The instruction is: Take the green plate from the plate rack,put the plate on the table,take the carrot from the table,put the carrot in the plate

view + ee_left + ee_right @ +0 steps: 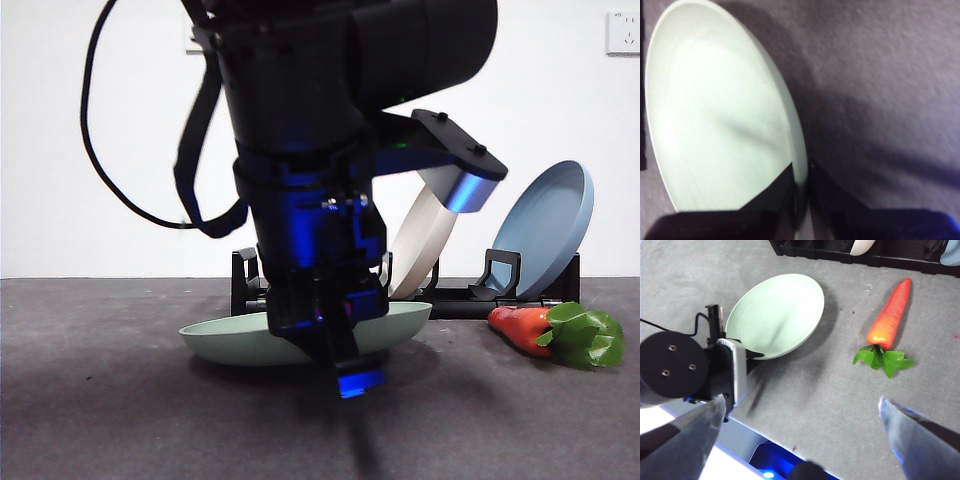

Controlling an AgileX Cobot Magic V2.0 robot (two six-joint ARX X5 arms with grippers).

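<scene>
The green plate (230, 340) lies low and nearly flat on the table (100, 420), in front of the plate rack (460, 297). My left gripper (335, 345) is shut on the plate's near rim; the left wrist view shows its jaws pinching the rim (801, 200) of the plate (715, 115). The carrot (530, 328) lies on the table to the right of the plate, leafy top toward the front. In the right wrist view, my right gripper (802, 410) is open and empty, hovering above the table near the plate (780, 310) and the carrot (888, 315).
A beige plate (425, 240) and a blue plate (545, 230) lean in the rack behind. The left arm (690, 370) stands large over the plate's near side. Bare table (815, 385) lies between plate and carrot.
</scene>
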